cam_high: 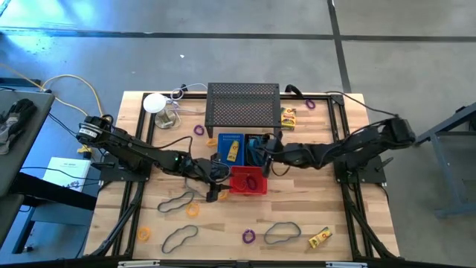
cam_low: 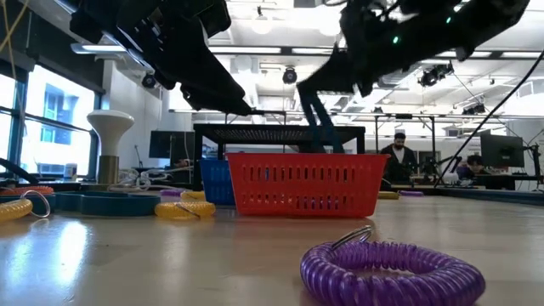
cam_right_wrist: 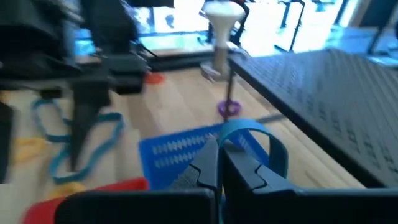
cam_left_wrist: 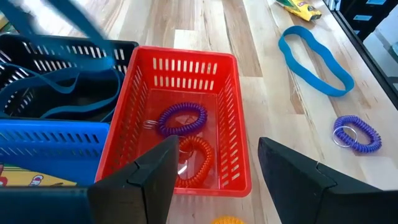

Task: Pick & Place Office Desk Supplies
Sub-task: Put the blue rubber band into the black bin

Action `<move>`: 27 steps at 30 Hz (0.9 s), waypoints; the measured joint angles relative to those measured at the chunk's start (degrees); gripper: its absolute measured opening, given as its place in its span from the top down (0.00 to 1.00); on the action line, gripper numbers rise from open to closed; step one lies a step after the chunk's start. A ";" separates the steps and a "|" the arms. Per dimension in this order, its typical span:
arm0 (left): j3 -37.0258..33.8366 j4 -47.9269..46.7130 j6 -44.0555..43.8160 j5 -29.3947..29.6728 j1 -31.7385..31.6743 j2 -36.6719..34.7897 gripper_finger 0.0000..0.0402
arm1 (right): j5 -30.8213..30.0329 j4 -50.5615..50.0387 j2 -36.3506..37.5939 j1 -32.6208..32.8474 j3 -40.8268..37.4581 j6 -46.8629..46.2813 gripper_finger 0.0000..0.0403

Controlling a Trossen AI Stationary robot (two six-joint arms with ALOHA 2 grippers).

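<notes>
On the table's (cam_high: 149,216) left half in the high view, a looped cord (cam_high: 175,201) and a yellow ring (cam_high: 193,211) lie near seven o'clock of the red bin (cam_high: 248,181), with an orange ring (cam_high: 144,234) and another cord (cam_high: 179,237) closer to the front edge; bare wood lies between them. The left gripper (cam_high: 213,187) hovers at the red bin's nine o'clock wall, its jaws spread wide and empty. Inside the bin lie a purple ring (cam_left_wrist: 181,118) and an orange one (cam_left_wrist: 194,162). At its twelve o'clock stand the blue bin (cam_high: 230,147) and the black bin (cam_high: 258,151), with the mesh rack (cam_high: 244,104) beyond. The right gripper (cam_right_wrist: 219,163) hangs over the black bin, clamped on a blue looped cord (cam_right_wrist: 252,140). At five o'clock, a purple ring (cam_high: 248,237), a cord (cam_high: 282,233) and a yellow box (cam_high: 320,238) lie spaced apart.
</notes>
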State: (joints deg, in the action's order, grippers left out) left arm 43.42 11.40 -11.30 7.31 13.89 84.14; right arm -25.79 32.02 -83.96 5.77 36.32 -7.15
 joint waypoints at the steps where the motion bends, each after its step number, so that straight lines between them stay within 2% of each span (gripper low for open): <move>1: 0.00 -0.01 0.08 0.00 0.00 0.00 0.46 | -0.50 0.10 -0.85 -0.28 0.00 -0.39 1.00; 11: 0.00 -0.04 0.11 0.00 0.00 0.00 0.46 | -1.13 -1.24 -7.32 -1.82 -0.02 -6.89 1.00; 17: 0.00 -0.04 -0.12 0.00 0.00 0.00 0.46 | -1.04 -8.07 -7.66 -1.82 -0.02 -14.13 1.00; 19: 0.00 -0.04 -0.06 0.00 0.00 0.00 0.46 | 0.64 -9.96 -7.66 -2.27 -0.02 -17.08 1.00; 23: 0.00 -0.04 -0.08 0.00 0.00 0.00 0.46 | 8.01 -12.52 -7.66 -4.66 -0.02 -22.40 1.00; 27: 0.00 -0.04 -0.08 0.01 0.00 0.00 0.46 | 9.34 -13.82 -7.66 -5.95 -0.02 -23.06 1.00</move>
State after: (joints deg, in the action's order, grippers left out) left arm 43.42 11.35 -11.38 7.32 13.89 84.14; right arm -16.44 18.21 -91.61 -0.18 36.29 -30.22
